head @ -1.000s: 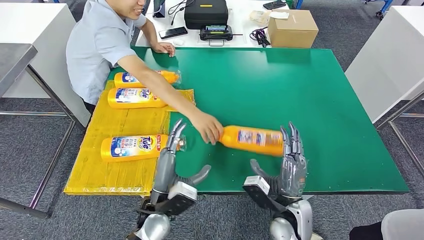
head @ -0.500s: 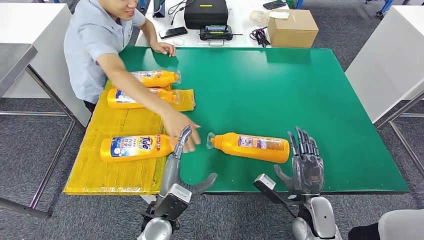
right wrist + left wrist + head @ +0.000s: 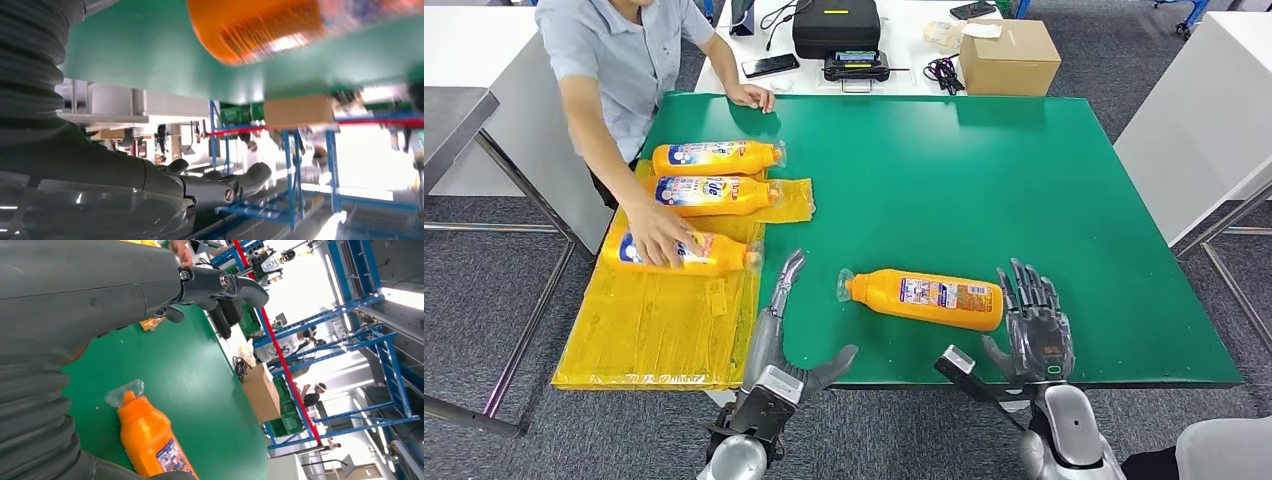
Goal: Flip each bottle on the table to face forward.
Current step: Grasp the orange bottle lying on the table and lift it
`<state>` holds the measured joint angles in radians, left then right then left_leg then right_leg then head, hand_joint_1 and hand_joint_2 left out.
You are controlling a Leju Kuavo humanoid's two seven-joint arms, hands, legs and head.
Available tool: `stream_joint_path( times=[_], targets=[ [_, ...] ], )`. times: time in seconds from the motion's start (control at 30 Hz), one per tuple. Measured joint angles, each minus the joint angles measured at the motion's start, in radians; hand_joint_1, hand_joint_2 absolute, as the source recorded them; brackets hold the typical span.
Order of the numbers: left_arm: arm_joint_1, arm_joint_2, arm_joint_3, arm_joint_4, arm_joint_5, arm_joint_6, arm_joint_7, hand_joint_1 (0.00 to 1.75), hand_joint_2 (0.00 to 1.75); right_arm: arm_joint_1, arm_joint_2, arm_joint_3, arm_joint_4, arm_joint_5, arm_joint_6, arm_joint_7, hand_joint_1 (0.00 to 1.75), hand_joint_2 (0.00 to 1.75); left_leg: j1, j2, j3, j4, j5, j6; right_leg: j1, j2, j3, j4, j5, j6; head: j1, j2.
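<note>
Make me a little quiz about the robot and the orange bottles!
1. Multiple choice: the bottle on the green mat lies (A) on its side (B) upright (C) on the yellow sheet.
2. True or false: the right robot hand is gripping that bottle.
3. Fill in: the person's hand rests on a bottle lying on the ____ sheet.

Key: 1 A. 2 false; it sits open beside the bottle's base, and the left robot hand is open too. 3 yellow.
</note>
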<state>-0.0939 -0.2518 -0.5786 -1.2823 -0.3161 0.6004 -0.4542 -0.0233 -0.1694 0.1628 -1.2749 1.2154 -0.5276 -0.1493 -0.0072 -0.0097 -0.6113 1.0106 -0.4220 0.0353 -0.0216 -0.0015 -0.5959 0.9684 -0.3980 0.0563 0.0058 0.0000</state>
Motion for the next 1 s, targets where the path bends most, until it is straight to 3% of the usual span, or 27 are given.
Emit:
stream_joint_path(
  times=[0.37,0.53,1.0],
  targets=[
    [-0.001,0.000,-0.007,-0.016,0.005,-0.025,0.008,0.00,1.75,-0.071,-0.035,-0.001,0.125,-0.050,0.071,-0.018,0.00,1.75,0.000,0.001,0.000,0.000,0.000,0.000,0.000,0.000,0.000,0.000,0.000,0.000,0.000,0.000],
    [-0.047,0.000,-0.056,0.007,0.062,-0.061,0.003,0.00,1.75,-0.231,0.007,0.044,0.353,-0.069,0.083,-0.052,0.00,1.75,0.000,0.001,0.001,0.000,0.001,0.000,0.000,0.000,0.000,0.000,0.001,0.001,0.000,0.000],
    [-0.068,0.000,-0.094,0.028,0.067,-0.051,0.005,0.00,1.75,-0.268,0.065,0.154,0.397,-0.110,0.099,-0.061,0.00,1.75,0.000,0.001,0.001,0.000,0.001,0.000,0.000,0.000,0.000,0.000,0.001,0.001,0.000,0.000]
  ],
)
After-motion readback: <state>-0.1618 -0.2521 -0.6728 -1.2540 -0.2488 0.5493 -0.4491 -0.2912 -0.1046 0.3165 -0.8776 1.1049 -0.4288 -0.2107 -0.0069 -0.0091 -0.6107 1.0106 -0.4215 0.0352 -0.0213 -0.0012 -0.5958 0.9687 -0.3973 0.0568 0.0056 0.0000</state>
